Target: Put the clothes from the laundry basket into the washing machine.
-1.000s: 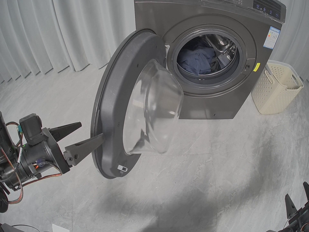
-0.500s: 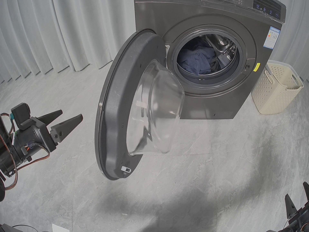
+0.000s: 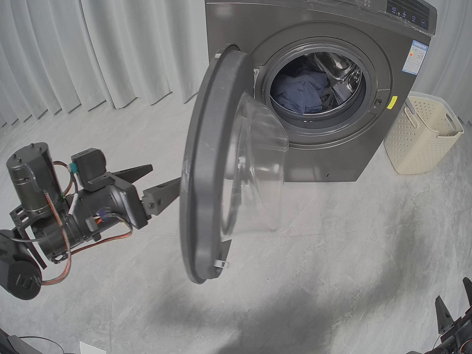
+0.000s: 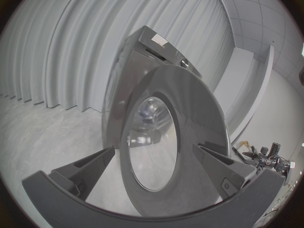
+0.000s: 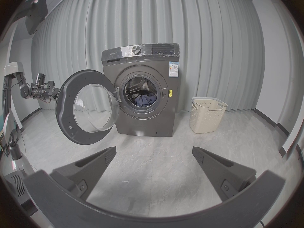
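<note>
The grey washing machine (image 3: 314, 74) stands with its round door (image 3: 209, 173) half swung, edge-on in the head view. Dark blue clothes (image 3: 301, 92) lie inside the drum. The cream laundry basket (image 3: 423, 133) sits on the floor to the machine's right, and no clothes show above its rim. My left gripper (image 3: 164, 174) is open on the door's outer side, one fingertip (image 3: 169, 188) at the door's face. In the left wrist view the door (image 4: 190, 117) stands close between the open fingers (image 4: 91, 168). My right gripper (image 5: 153, 155) hangs open, low and far from the machine (image 5: 142, 89).
Pale curtains (image 3: 98, 40) hang behind and to the left of the machine. Grey tiled floor (image 3: 344, 251) lies open in front of the machine and basket. The basket (image 5: 207, 114) stands apart from the machine's right side.
My left gripper drew back from the door, then came forward to the right against its outer face. The door has swung partway toward the machine's opening. The right arm stayed still.
</note>
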Controlling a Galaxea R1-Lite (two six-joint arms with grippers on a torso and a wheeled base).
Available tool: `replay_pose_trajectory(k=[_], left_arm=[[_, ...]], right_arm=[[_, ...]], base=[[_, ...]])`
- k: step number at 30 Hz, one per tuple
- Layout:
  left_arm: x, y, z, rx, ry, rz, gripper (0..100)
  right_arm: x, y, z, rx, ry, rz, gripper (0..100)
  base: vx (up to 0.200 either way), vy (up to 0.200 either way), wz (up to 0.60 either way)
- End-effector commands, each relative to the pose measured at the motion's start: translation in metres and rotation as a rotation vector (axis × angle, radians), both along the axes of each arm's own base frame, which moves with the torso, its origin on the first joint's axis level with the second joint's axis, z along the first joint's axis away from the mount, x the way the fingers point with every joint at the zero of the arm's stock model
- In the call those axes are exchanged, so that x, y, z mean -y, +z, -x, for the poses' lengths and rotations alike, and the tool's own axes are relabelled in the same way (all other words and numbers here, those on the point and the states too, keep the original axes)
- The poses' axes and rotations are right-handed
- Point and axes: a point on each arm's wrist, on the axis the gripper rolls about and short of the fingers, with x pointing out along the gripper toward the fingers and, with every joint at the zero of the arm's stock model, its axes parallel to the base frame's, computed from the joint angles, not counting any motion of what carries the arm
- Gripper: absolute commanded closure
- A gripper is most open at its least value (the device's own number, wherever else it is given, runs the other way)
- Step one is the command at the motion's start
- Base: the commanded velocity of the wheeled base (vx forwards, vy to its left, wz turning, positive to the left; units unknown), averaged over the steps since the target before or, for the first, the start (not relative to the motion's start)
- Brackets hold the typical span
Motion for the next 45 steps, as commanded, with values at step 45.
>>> replay_pose_trajectory(k=[45], left_arm=[[0.138, 0.01, -0.107, 0.084, -0.097, 0.058, 0]], right_arm=[[0.0, -0.005, 0.0, -0.001, 0.003, 0.006, 0]], base=[[0.0, 0.0, 0.0]])
